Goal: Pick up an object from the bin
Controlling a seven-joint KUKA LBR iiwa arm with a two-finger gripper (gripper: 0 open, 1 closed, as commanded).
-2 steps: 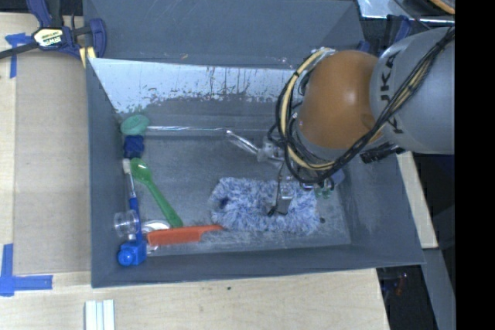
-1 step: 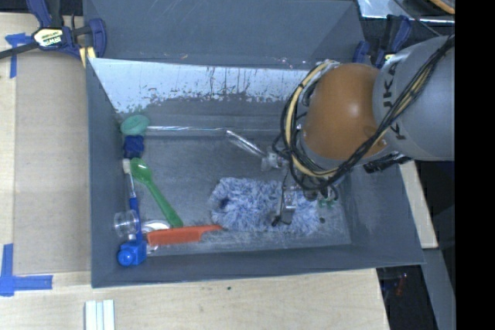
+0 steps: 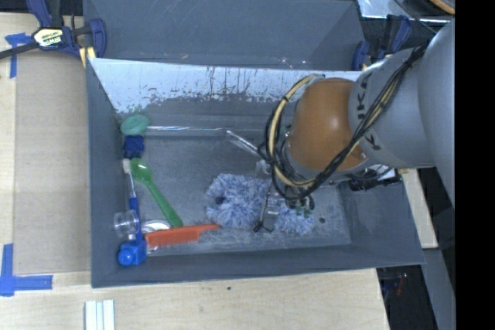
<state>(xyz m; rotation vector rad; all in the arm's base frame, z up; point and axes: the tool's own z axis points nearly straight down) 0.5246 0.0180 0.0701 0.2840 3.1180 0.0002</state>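
Where the grey arm (image 3: 421,112) reaches in from the right, its round orange cover (image 3: 325,124) hangs over the right half of one grey metal bin (image 3: 232,31), with a loop of black and yellow cables (image 3: 277,158) curving round the cover's left side. Below the cover the gripper (image 3: 267,219) points down at the near right part of the bin floor; it shows as one thin dark shape, so whether the jaws are spread or pressed together cannot be told.

One fluffy blue-and-white cloth (image 3: 234,201) lies crumpled in the near middle of the floor; the gripper's tip sits at the cloth's right part, though whether it touches cannot be told.

One thin clear piece (image 3: 244,141) lies alone on the floor, far of the cloth and just left of the cover.

Seven small things lie along the left side, well apart from the gripper:
- one teal rounded piece (image 3: 135,124) at the far left
- one dark blue chunk (image 3: 134,145) just near of it
- one green spoon (image 3: 155,193) slanting toward the near right
- one thin blue stick (image 3: 133,201) left of the spoon
- one clear round piece (image 3: 124,222) near of the stick
- one bright blue cap (image 3: 129,253) in the near left corner
- one long orange-red piece (image 3: 182,234) lying flat, its right end close to the cloth
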